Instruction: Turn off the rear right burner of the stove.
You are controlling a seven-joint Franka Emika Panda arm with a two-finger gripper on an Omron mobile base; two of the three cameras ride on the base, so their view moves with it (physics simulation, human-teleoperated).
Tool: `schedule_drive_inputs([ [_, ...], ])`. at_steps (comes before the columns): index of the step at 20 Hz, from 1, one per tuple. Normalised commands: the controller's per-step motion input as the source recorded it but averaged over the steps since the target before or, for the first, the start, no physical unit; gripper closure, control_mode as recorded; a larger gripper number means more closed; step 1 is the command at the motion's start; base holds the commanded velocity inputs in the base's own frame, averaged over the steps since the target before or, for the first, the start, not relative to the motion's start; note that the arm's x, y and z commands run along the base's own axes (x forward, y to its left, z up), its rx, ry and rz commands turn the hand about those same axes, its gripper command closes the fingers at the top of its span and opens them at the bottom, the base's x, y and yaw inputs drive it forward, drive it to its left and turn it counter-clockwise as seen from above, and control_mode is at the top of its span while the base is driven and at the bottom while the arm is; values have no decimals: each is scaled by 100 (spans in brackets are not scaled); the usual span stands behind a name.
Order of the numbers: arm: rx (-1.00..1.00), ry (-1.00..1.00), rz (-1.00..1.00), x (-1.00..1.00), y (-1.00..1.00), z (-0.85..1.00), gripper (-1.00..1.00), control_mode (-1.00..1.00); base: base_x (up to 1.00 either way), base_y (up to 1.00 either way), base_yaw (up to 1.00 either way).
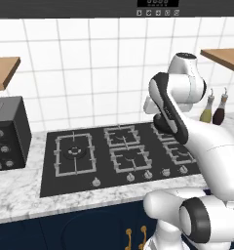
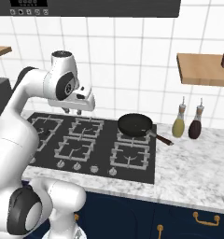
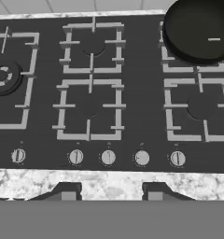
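Hand view: gripper (image 3: 109,192) is hovering over the stove (image 3: 137,70) front edge, fingers apart, gripping nothing. Knob row (image 3: 108,157) untouched; frying pan (image 3: 200,30) covering rear right burner (image 3: 179,65). Turn-off not started, apparently.

**Tiled kitchen with marble counter and navy cabinets**

A wall of white square tiles (image 2: 132,70) filled the upper half of both base views. A dark hood panel (image 1: 158,9) with small buttons ran along the top edge. Wooden shelves (image 2: 202,69) hung at the upper right and upper left. The grey-veined marble counter (image 2: 193,163) crossed the middle of the frame, with two bottles (image 2: 187,122) standing at its right near the wall. Navy cabinet fronts (image 2: 179,219) with brass handles lined the bottom. A dark boxy oven (image 1: 9,132) sat at the left edge.
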Motion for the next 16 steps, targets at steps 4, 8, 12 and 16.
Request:
schedule_drive_inputs([
  [4,1,-1,-3,-27,-7,-4,-100,-100,0,0,0],
  [8,3,0,-6,-52,-16,-17,-100,-100,0,0,0],
  [12,7,15,-15,-44,-37,-48,-100,-100,0,0,0],
  [16,8,43,-35,0,-56,-78,-100,-100,0,0,0],
])
